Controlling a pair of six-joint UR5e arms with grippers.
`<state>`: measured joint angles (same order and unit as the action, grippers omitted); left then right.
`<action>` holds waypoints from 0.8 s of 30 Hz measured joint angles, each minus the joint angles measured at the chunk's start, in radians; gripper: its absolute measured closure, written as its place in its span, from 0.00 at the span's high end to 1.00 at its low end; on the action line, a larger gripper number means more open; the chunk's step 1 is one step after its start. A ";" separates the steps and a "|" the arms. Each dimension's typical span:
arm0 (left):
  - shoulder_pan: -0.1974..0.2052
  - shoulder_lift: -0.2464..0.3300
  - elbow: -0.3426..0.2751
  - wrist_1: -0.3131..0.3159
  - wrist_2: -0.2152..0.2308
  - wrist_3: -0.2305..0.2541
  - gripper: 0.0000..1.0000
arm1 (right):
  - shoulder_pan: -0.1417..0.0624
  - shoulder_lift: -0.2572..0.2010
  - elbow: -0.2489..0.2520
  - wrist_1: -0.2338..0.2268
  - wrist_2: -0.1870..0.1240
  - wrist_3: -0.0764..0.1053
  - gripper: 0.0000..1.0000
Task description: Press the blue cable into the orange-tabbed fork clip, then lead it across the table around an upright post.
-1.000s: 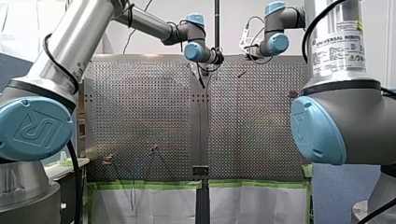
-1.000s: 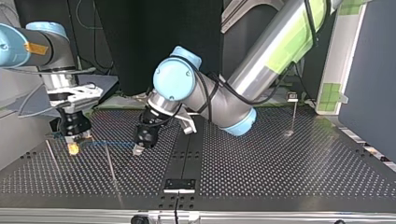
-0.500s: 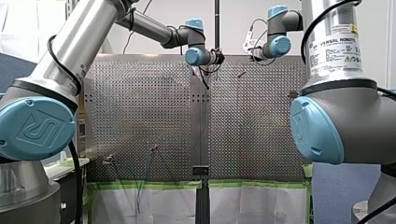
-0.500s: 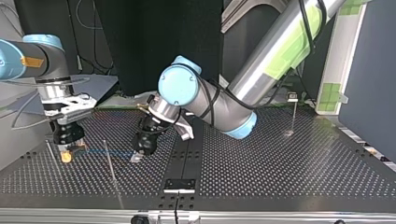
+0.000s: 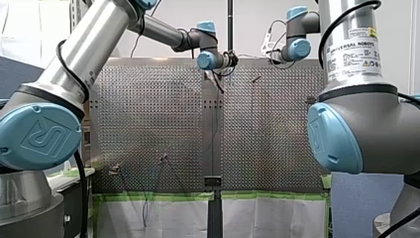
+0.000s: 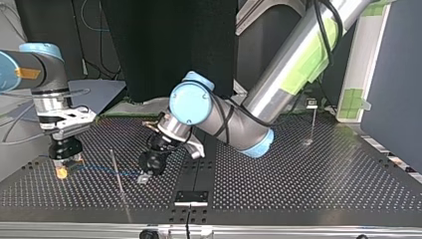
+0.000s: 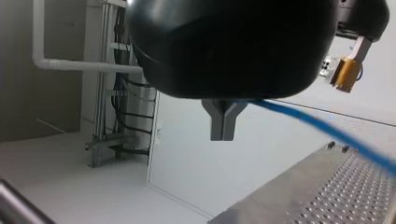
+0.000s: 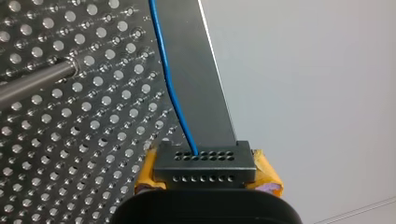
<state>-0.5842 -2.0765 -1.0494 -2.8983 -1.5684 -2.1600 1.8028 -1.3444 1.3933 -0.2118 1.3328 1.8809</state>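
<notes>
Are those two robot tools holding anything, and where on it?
Both hold the blue cable: my right tool pinches it between yellow pads, my left tool further along, with a stretch spanning between them.

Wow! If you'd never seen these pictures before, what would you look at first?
The thin blue cable catches the eye first. It is stretched low over the holey table, from my right gripper with yellow pads at the top view's left to my left gripper near the middle. A thin upright post stands between them, and the cable passes by it. The big sky-blue joint caps on the silver arms fill the front view's sides.
</notes>
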 joint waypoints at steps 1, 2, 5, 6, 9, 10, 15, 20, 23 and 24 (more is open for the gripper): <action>0.003 -0.003 0.000 0.000 0.004 -0.001 0.00 | -0.001 0.007 -0.005 0.000 0.000 0.000 0.00; 0.005 -0.008 0.000 0.000 0.009 -0.001 0.00 | -0.002 0.013 -0.010 0.000 0.000 0.000 0.00; 0.009 -0.015 0.000 0.000 0.016 -0.002 0.00 | -0.003 0.033 -0.022 -0.001 0.002 0.001 0.00; 0.009 -0.017 0.001 0.000 0.017 -0.002 0.00 | -0.003 0.038 -0.024 -0.001 0.003 0.001 0.00; 0.011 -0.028 0.002 0.005 0.025 -0.002 0.00 | -0.006 0.051 -0.030 -0.001 0.006 0.001 0.00; 0.012 -0.034 0.003 0.010 0.029 -0.002 0.00 | -0.008 0.056 -0.032 -0.002 0.007 0.001 0.00; 0.013 -0.073 0.003 0.033 0.046 -0.007 0.00 | -0.016 0.071 -0.039 -0.003 0.016 0.002 0.00; 0.013 -0.096 0.004 0.045 0.057 -0.009 0.00 | -0.024 0.089 -0.044 -0.003 0.031 0.000 0.00; 0.015 -0.107 0.004 0.059 0.063 -0.011 0.00 | -0.029 0.099 -0.044 -0.003 0.036 -0.004 0.00; 0.016 -0.110 0.004 0.066 0.066 -0.015 0.00 | -0.030 0.103 -0.044 -0.003 0.038 -0.007 0.00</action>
<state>-0.5684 -2.1868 -1.0456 -2.8326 -1.5020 -2.1748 1.7730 -1.2417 1.3494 -0.2150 1.3709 1.8741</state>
